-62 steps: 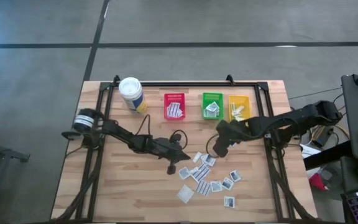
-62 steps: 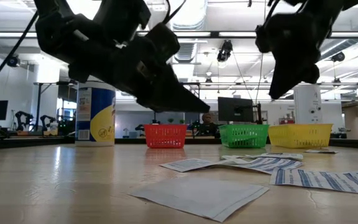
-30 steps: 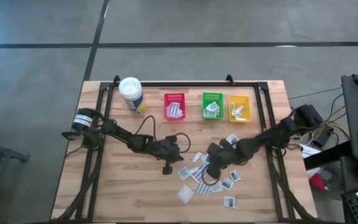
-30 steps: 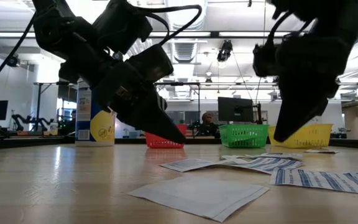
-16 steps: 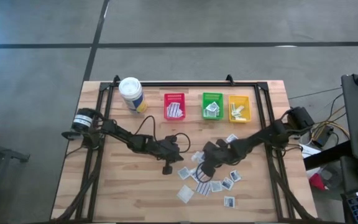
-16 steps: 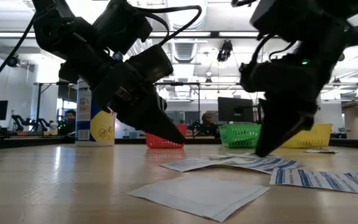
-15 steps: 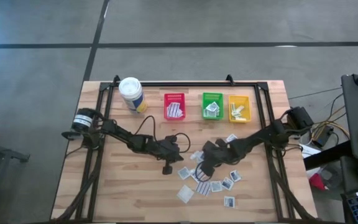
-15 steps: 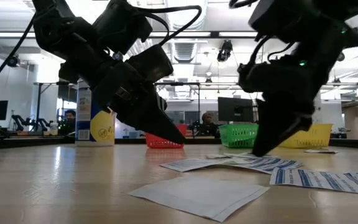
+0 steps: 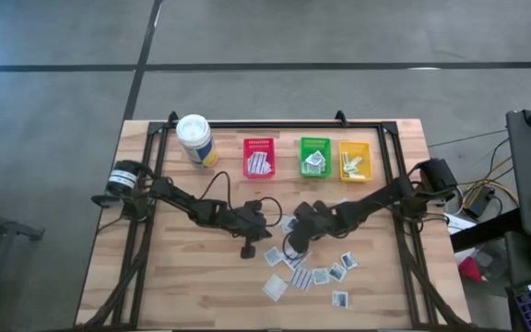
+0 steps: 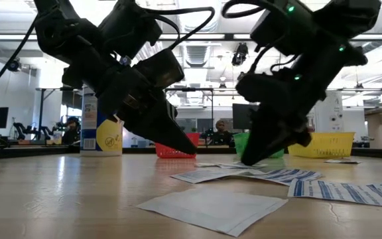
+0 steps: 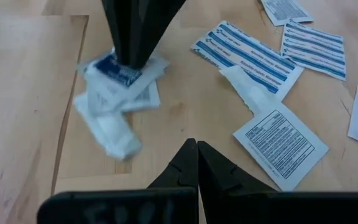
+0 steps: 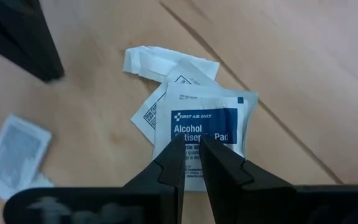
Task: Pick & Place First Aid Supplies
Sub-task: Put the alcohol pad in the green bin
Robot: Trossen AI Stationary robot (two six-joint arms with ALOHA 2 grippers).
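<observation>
The first aid supplies lie loose on the wooden table: a small pile topped by a blue-printed alcohol pad packet [image 12: 205,127], and several more packets [image 9: 321,272] toward the near right. My right gripper [image 12: 191,146] points steeply down at that pile [image 9: 289,225], its fingers a narrow gap apart, its tips over the pad's print. My left gripper [image 11: 196,146] hangs shut and holding nothing over bare wood to the pile's left [image 9: 247,249]. My right gripper comes at the alcohol pad packet [image 11: 124,70] from above, slanting in from the table's right. Its tips stand at the packet's printed face. I cannot tell whether they touch it. The packet lies flat on the pile.
Red [image 9: 259,158], green [image 9: 315,157] and yellow [image 9: 355,160] bins stand in a row at the far edge, each with packets inside. A white canister with a yellow label [image 9: 195,139] stands at the far left. Striped packets [image 11: 247,56] lie near the left gripper.
My right gripper has gone down and toward the table's left edge, from over the scattered packets to the small pile, pointing less steeply downward. Its finger gap looks unchanged.
</observation>
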